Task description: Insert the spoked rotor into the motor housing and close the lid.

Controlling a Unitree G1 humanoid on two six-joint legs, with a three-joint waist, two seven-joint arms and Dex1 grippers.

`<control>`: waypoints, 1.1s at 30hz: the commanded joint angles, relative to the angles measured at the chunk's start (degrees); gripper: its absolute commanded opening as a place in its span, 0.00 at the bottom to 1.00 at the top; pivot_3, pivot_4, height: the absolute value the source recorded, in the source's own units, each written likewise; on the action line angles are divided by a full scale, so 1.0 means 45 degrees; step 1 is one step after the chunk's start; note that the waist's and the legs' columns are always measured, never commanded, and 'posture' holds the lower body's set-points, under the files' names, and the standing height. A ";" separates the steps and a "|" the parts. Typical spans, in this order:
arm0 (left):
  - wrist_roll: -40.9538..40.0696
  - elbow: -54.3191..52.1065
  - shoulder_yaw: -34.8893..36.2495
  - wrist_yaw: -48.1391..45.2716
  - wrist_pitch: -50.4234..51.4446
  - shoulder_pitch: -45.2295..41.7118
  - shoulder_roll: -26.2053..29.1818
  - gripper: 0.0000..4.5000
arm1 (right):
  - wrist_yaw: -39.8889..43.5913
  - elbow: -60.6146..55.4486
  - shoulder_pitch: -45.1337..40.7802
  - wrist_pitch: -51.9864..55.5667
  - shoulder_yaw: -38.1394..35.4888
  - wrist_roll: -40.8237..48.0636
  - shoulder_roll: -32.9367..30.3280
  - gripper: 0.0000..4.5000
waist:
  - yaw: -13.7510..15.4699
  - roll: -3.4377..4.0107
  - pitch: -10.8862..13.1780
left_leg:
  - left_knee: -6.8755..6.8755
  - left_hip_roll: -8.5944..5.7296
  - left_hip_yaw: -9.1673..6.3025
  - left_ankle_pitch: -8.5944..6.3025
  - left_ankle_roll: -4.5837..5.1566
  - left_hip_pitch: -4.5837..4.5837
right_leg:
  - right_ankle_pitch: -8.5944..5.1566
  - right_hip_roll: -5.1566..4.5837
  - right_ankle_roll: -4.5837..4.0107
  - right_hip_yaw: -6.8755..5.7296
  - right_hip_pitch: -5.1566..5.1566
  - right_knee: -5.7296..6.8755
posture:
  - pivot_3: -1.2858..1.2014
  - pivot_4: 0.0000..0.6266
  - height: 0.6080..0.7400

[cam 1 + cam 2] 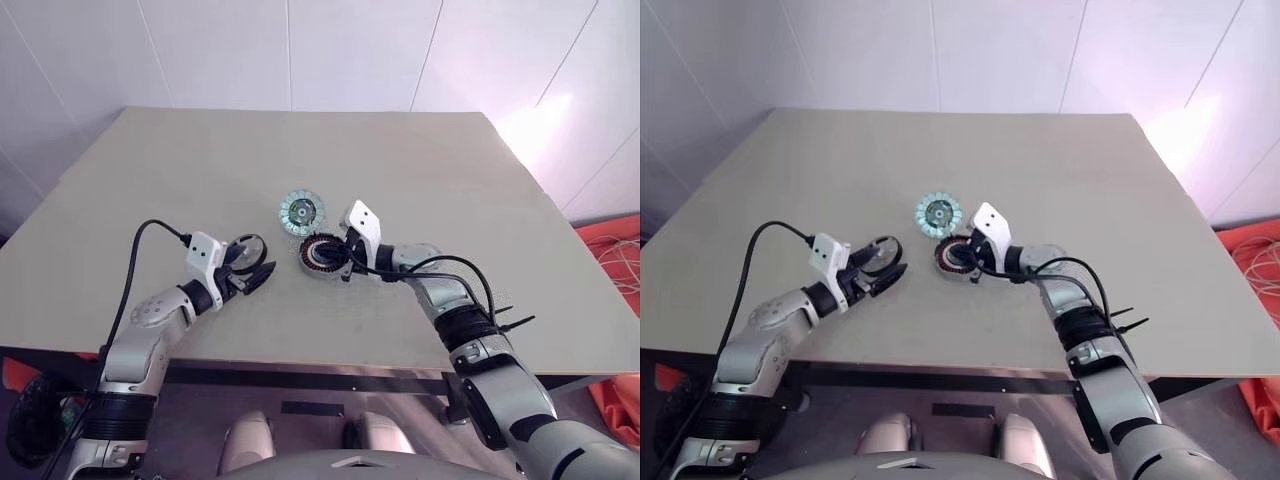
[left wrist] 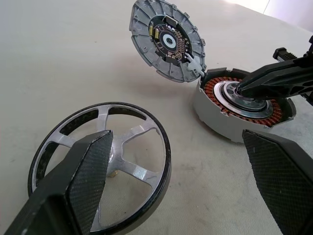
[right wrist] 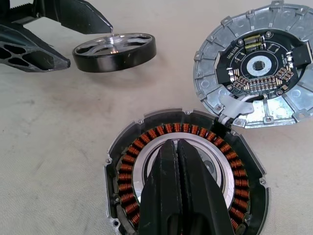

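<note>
Spoked rotor [image 2: 100, 164]: silver spokes, dark rim, flat on the beige table [image 1: 150, 180], left of centre, lying between the spread fingers of the left gripper [image 1: 258, 272], not gripped.
Motor housing [image 3: 188, 169]: copper windings, open centre, just right of the rotor; right gripper [image 3: 182, 147], fingers pressed together, tips over the housing's centre; contact cannot be told.
Lid [image 1: 302, 211]: segmented silvery disc, touching the housing's far edge, joined by a short white cable, circuit side up

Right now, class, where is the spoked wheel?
The spoked wheel lies on the table, between the left gripper's open fingers, left of the copper-wound ring.
</note>
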 commanded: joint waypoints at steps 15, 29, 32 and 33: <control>0.0011 -0.0170 0.0222 0.0043 -0.0415 -0.0028 0.0030 1.00 | -0.0384 0.0134 -0.0015 -0.0310 0.0010 -0.0224 0.0159 0.01 | -0.0004 0.0000 0.0000 | 0.0000 0.0001 0.0000 -0.0001 0.0001 0.0003 | 0.0000 0.0000 0.0000 0.0000 0.0002 0.0002 | 0.52 0.00 1.00; 0.0043 0.0015 0.0306 -0.0027 -0.0609 0.0064 0.0089 1.00 | -0.0974 0.0609 -0.0119 -0.0385 -0.0086 -0.0414 0.0344 0.01 | -0.0017 -0.0003 -0.0002 | 0.0000 0.0001 -0.0008 -0.0001 0.0000 0.0057 | 0.0005 0.0001 -0.0008 0.0000 0.0047 0.0009 | 0.52 0.00 1.00; 0.0049 0.0066 0.0279 -0.0043 -0.0631 0.0030 0.0066 1.00 | -0.0900 0.0224 -0.0282 -0.0351 -0.0200 -0.0244 0.0332 0.01 | -0.0017 -0.0002 -0.0002 | 0.0000 0.0001 -0.0010 0.0000 -0.0001 0.0055 | 0.0006 0.0001 -0.0009 0.0000 0.0046 0.0009 | 0.52 0.00 1.00; 0.0054 0.0094 0.0266 -0.0048 -0.0646 0.0010 0.0055 1.00 | -0.0890 0.0087 -0.0355 -0.0311 -0.0247 -0.0180 0.0344 0.01 | -0.0017 -0.0002 -0.0002 | 0.0000 0.0001 -0.0011 0.0000 -0.0001 0.0051 | 0.0006 0.0002 -0.0010 0.0000 0.0042 0.0009 | 0.52 0.00 1.00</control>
